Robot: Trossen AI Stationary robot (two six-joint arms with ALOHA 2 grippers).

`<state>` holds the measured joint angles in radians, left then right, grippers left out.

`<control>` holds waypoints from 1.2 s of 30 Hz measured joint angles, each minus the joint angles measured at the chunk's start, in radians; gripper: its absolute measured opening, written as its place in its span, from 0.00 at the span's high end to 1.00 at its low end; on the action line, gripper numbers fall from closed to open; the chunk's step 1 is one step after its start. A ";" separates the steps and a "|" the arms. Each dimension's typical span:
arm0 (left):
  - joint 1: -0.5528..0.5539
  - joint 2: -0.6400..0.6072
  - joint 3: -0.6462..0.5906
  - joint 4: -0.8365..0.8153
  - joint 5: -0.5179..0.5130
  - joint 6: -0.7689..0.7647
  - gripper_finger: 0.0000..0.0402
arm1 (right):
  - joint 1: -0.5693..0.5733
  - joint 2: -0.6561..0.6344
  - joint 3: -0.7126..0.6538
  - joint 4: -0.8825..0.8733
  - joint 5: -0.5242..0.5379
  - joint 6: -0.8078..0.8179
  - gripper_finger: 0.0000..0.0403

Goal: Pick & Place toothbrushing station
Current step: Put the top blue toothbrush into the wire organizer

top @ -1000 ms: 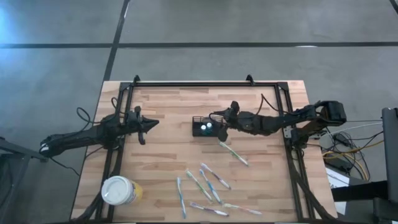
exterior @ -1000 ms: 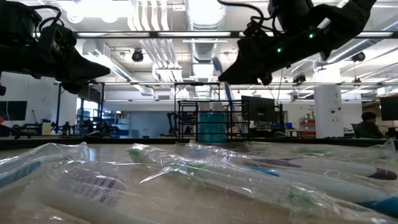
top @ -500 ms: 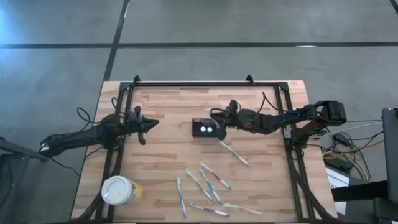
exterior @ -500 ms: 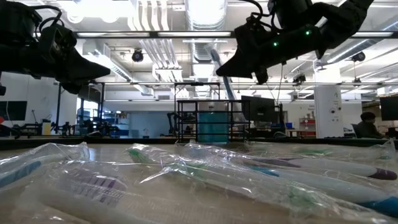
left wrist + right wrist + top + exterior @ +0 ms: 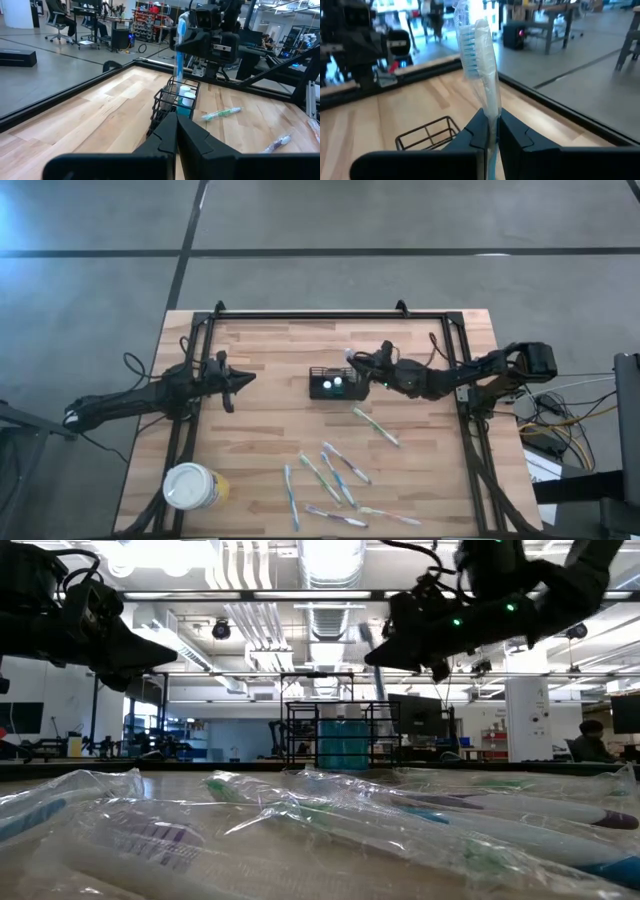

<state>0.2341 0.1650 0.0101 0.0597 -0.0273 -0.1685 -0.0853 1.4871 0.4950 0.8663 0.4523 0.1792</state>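
Note:
The toothbrushing station, a small black wire holder [image 5: 328, 383] [image 5: 165, 95] [image 5: 427, 131], stands on the wooden table near its middle. A plastic-wrapped toothbrush [image 5: 482, 65] [image 5: 179, 60] stands upright over the holder's right end, bristles up. My right gripper [image 5: 362, 367] [image 5: 490, 117] is shut on this toothbrush. In the left wrist view its lower end reaches down among the holder's wires. My left gripper [image 5: 240, 377] [image 5: 176, 117] waits shut, left of the holder, touching nothing. My right gripper pinches the toothbrush's handle [image 5: 492, 107] between its two fingers, some way below the bristle head. The fingers come about level from the table's right side and lie across the handle. The brush stands nearly upright, head above the fingers and lower end down in the holder.
Several loose wrapped toothbrushes [image 5: 335, 475] lie near the table's front edge, and one more [image 5: 375, 425] lies right of the holder. A yellow cup with a white lid [image 5: 193, 487] stands at the front left. A black frame [image 5: 330, 314] borders the table.
My right gripper has drawn back a little toward the table's right edge and tipped, taking the toothbrush with it. The brush now stands more upright over the holder's right end. The holder has stayed in place.

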 joint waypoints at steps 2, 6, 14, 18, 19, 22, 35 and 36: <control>0.000 0.000 0.000 0.000 0.000 0.000 0.97 | 0.000 0.000 -0.058 0.111 0.004 0.009 0.96; 0.000 0.000 0.000 0.000 0.000 0.001 0.97 | 0.000 0.008 -0.126 0.232 0.016 0.020 0.96; 0.000 0.000 0.000 -0.001 0.000 0.001 0.97 | 0.000 0.136 -0.117 0.346 0.022 -0.006 0.96; 0.000 0.000 0.000 -0.001 0.000 0.001 0.97 | 0.000 0.233 -0.081 0.402 0.022 -0.010 0.96; 0.000 0.000 0.000 -0.001 0.000 0.001 0.97 | 0.000 0.256 -0.074 0.420 0.022 -0.011 0.96; 0.000 0.000 0.000 -0.009 0.000 0.003 0.97 | 0.000 0.314 -0.069 0.475 0.029 -0.003 0.96; 0.000 0.002 0.000 -0.034 0.000 0.003 0.97 | 0.000 0.338 -0.064 0.457 -0.061 0.038 0.78; 0.000 0.002 0.000 -0.034 0.000 0.003 0.97 | 0.001 0.329 -0.065 0.446 -0.061 0.043 0.75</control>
<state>0.2340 0.1673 0.0101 0.0257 -0.0271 -0.1650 -0.0847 1.8160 0.4296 1.3125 0.3914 0.2219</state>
